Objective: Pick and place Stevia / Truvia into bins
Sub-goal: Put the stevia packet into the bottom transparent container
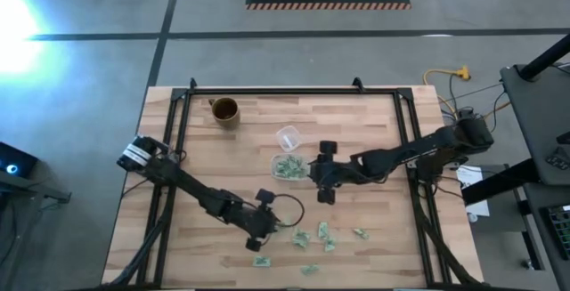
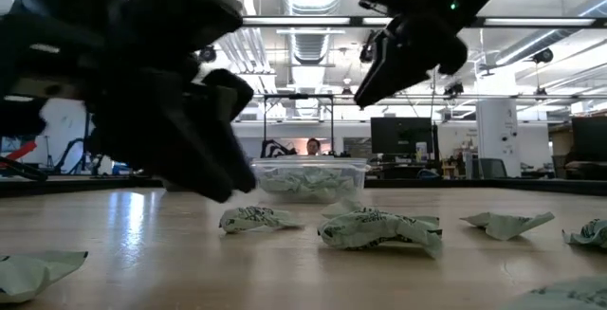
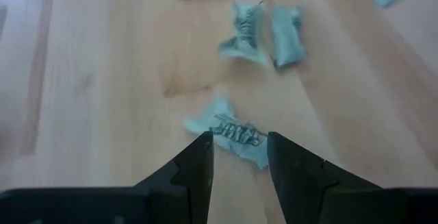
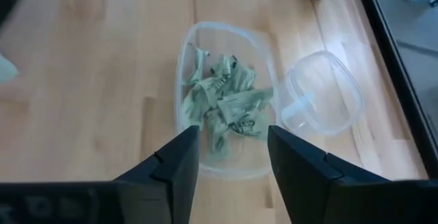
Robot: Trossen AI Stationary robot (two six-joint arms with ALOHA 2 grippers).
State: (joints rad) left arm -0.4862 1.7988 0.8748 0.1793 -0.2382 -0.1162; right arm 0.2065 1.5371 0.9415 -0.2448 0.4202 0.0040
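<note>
— Starting at the left: where did your arms stand, and what did they hold?

— My left gripper (image 1: 260, 238) hung low over the front of the table (image 1: 374, 131), fingers parted and empty, a crumpled packet (image 3: 229, 131) lying just ahead of their tips. My right gripper (image 1: 323, 173) hovered beside the clear bin (image 1: 288, 167), jaws apart, nothing between them.

— And the Stevia packets (image 1: 313, 237)?

— Several lay heaped in the bin; the rest were scattered along the near edge.

— What might have gone wrong?

— I judged the packet could slide away on the smooth wood if one finger landed first, or the thin paper might fold out of the pinch. A loose release beside the bin could also drop a packet on its rim.

— How did things look?

— Pale green paper, creased and flimsy; the bin thin, glossy, round-cornered plastic; pale planked wood below.
</note>
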